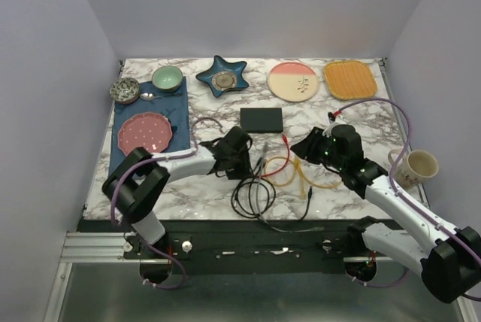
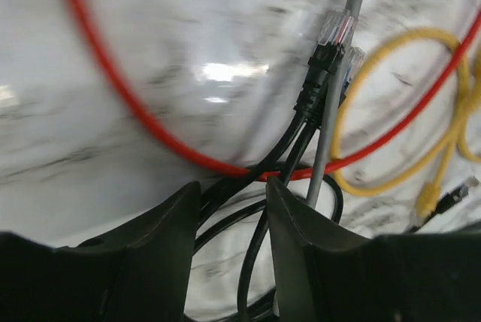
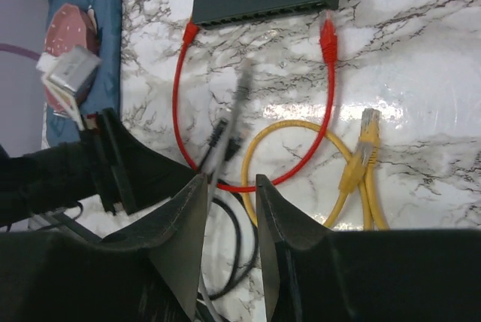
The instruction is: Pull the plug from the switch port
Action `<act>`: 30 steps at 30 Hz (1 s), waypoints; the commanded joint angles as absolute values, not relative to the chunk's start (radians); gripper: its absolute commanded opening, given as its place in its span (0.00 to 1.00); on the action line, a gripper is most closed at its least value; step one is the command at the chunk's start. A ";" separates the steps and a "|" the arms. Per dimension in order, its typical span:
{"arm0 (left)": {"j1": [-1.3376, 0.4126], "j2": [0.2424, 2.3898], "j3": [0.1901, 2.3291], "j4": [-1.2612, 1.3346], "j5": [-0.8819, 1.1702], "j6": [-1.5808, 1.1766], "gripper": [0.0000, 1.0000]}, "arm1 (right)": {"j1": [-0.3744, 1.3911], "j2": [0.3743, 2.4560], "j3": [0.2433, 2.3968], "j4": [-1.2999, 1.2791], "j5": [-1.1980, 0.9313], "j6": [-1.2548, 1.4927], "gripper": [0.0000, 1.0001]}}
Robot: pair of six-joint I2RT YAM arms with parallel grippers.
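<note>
The flat matte-black rectangular switch (image 1: 261,119) is lying mid-table on the marble top, its socket edge facing the arms, with one red plug (image 3: 328,34) of the red cable (image 3: 178,104) lying just off it. The left gripper (image 2: 233,209) is hovering with fingers narrowly parted around black cables (image 2: 289,145) and a grey cable (image 2: 325,141). The right gripper (image 3: 229,194) is hanging near the cables, fingers slightly apart, gripping nothing.

Bright, glary marble; blurred wrist views
</note>
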State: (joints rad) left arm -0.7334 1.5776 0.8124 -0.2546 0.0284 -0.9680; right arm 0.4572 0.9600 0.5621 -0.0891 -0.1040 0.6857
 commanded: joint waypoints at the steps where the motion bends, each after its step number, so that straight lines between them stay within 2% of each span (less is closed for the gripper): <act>1: -0.897 1.811 1.032 -0.365 0.176 -0.786 0.42 | 0.463 0.939 0.643 -0.166 -0.032 0.657 0.40; 4: -0.936 1.943 1.224 -0.434 0.231 -0.723 0.29 | 0.462 0.910 0.672 -0.207 -0.005 0.650 0.40; 9: -0.937 2.058 1.423 -0.390 0.310 -0.768 0.21 | 0.460 0.772 0.706 -0.242 0.092 0.649 0.40; 14: -0.954 2.254 1.658 -0.273 0.458 -0.879 0.17 | 0.460 0.701 0.721 -0.241 0.130 0.650 0.40; 21: -0.997 2.563 2.228 -0.356 0.596 -0.905 0.16 | 0.460 0.738 0.755 -0.253 0.137 0.652 0.40; 23: -0.993 2.568 2.243 -0.362 0.597 -0.897 0.17 | 0.459 0.741 0.762 -0.253 0.140 0.652 0.40; 24: -0.989 2.521 2.185 -0.353 0.571 -0.884 0.21 | 0.459 0.739 0.765 -0.255 0.144 0.647 0.40; 25: -0.982 2.482 2.134 -0.338 0.554 -0.862 0.30 | 0.459 0.738 0.768 -0.256 0.146 0.644 0.41; 28: -0.942 2.283 1.877 -0.206 0.511 -0.853 0.46 | 0.459 0.729 0.772 -0.252 0.160 0.653 0.41; 30: -0.907 2.132 1.731 -0.160 0.470 -0.838 0.50 | 0.457 0.727 0.776 -0.249 0.167 0.660 0.42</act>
State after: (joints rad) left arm -0.9806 2.4176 1.9488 -0.2623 0.4976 -0.8635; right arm 0.4572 0.7414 0.7403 -0.2348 0.1135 0.6605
